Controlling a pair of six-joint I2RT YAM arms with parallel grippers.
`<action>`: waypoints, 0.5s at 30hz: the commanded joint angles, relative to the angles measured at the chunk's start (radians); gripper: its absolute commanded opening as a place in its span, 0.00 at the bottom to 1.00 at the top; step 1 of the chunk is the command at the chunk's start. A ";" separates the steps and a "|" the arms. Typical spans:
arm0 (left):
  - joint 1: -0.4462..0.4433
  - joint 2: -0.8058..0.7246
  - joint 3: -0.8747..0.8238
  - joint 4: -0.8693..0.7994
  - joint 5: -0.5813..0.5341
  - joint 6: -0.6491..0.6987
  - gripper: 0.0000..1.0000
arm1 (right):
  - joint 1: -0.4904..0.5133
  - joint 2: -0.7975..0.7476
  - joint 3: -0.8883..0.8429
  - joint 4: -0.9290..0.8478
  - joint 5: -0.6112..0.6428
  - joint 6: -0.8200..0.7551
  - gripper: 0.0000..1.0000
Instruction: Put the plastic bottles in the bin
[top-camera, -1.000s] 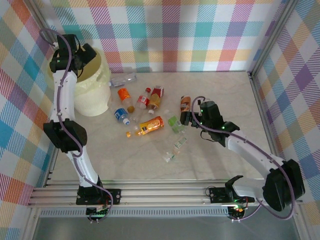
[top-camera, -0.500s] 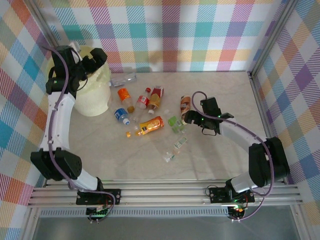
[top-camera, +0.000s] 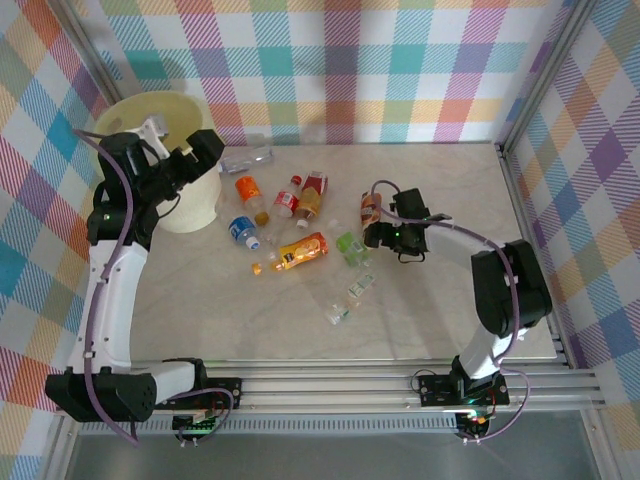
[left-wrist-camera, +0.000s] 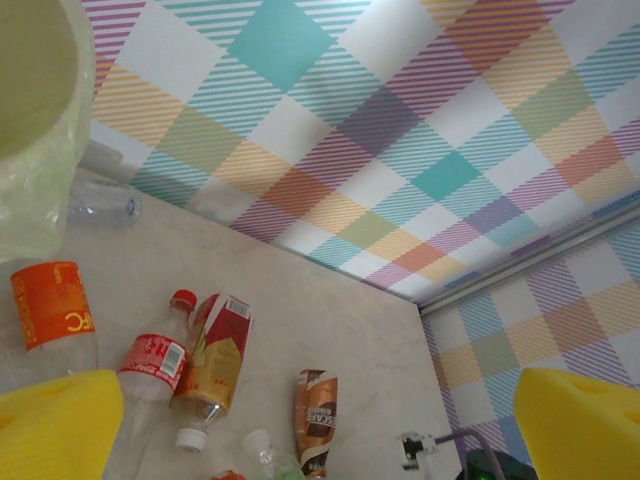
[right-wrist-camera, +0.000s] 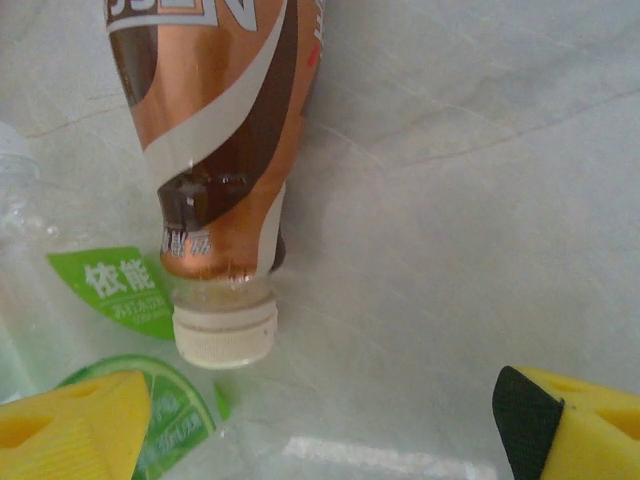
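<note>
We see the pale cream-yellow round plastic bin (left-wrist-camera: 35, 150) at the upper left. Just right of it, close to the pastel plaid wall (left-wrist-camera: 400, 120), lies a clear unlabelled plastic bottle (left-wrist-camera: 100, 205). Directly below the bin is an orange-labelled bottle (left-wrist-camera: 48, 312). Farther from the bin, a red-capped bottle with a red-and-white label (left-wrist-camera: 155, 365) lies side by side with a red-and-gold labelled bottle (left-wrist-camera: 215, 355). Farthest from the bin is a brown coffee-labelled bottle (left-wrist-camera: 315, 405). All lie on the pale marbled tabletop (left-wrist-camera: 340, 310). Our left gripper (left-wrist-camera: 320, 415) holds its yellow pads (left-wrist-camera: 55, 425) wide apart.
</note>
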 joint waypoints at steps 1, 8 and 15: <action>-0.007 -0.035 -0.030 -0.019 -0.002 0.001 1.00 | 0.011 0.043 0.053 -0.021 -0.016 -0.024 0.89; -0.007 -0.044 -0.069 -0.044 -0.017 0.015 1.00 | 0.043 0.117 0.117 -0.044 0.087 -0.013 0.87; -0.007 -0.033 -0.077 -0.048 -0.018 0.012 1.00 | 0.077 0.207 0.196 -0.094 0.164 -0.027 0.72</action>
